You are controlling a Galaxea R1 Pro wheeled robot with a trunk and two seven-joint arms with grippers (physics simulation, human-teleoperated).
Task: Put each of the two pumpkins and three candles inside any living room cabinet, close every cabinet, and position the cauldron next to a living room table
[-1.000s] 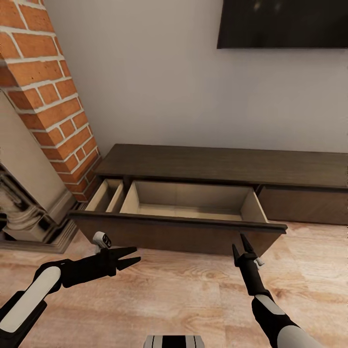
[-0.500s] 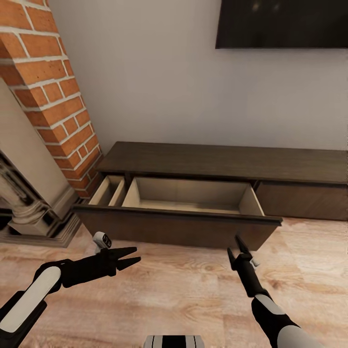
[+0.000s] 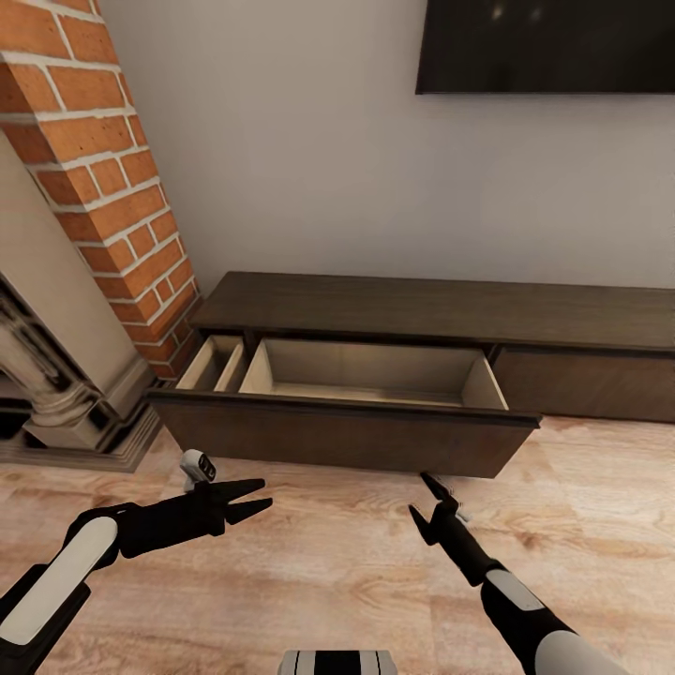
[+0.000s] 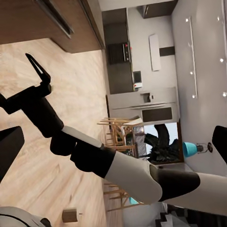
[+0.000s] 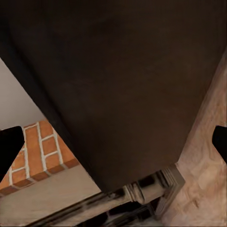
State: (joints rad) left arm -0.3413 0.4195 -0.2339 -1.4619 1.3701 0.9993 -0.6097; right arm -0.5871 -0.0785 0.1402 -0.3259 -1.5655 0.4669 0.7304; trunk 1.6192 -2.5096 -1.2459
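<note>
The cabinet (image 3: pixel 441 314), a long, low, dark-brown wooden unit against the wall, lies ahead of both sets of jaws, with the brick chimney (image 3: pixel 103 178) and stone-coloured fireplace (image 3: pixel 56 375) beyond its left end and a dark screen (image 3: pixel 548 45) on the wall above. Its big drawer (image 3: pixel 347 436) is pulled out over the wood floor (image 3: pixel 328 562), showing a pale, bare inside split into a narrow bay and a wide one. The front is flat and handleless, so it likely slides stiffly and with some weight; the top edge of that front looks like the best place to push or hook it. The right gripper (image 3: pixel 429 506) sits just short of the drawer front, near its right end, jaws spread apart and pointing at the panel. The left gripper (image 3: pixel 258 497) hangs higher and further back from the front, toward its left half, jaws likewise apart and holding nothing.
</note>
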